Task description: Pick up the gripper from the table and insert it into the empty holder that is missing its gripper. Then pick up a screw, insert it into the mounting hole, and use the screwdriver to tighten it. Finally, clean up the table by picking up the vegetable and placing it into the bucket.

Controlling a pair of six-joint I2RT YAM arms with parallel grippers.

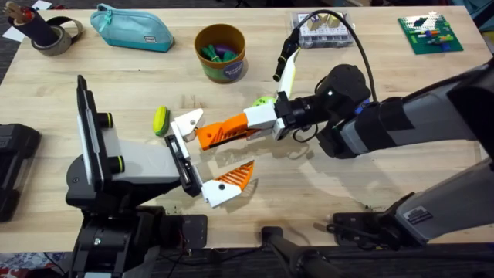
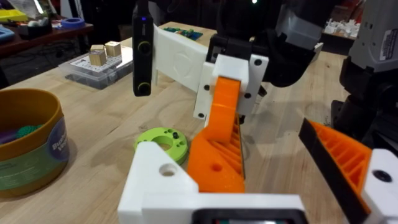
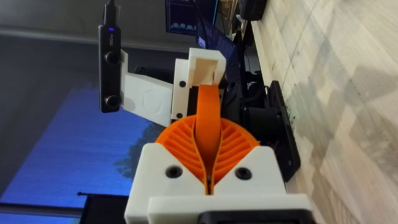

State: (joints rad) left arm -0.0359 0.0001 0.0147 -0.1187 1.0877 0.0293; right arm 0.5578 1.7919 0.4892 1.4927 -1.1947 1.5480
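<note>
Right now you are holding the gripper [image 1: 228, 131] in the right gripper [image 1: 266, 122], its two orange pads clamped together on the orange tip, while the base end is pointing at the holder [image 1: 187, 120] on the left gripper [image 1: 202, 157]. The left one's own fingers are standing wide apart, one side bare white, the other carrying its short orange finger [image 1: 236, 177]. In the left wrist view the gripper [image 2: 219, 140] is held up between the open fingers, not seated. If you are approaching tilted, the base may jam against the bracket edge or the tip twist in the pads. The green vegetable [image 1: 161, 120] is sitting on the table near the holder, and a sideways sweep could knock it. The bucket [image 1: 220, 52] is standing well behind.
</note>
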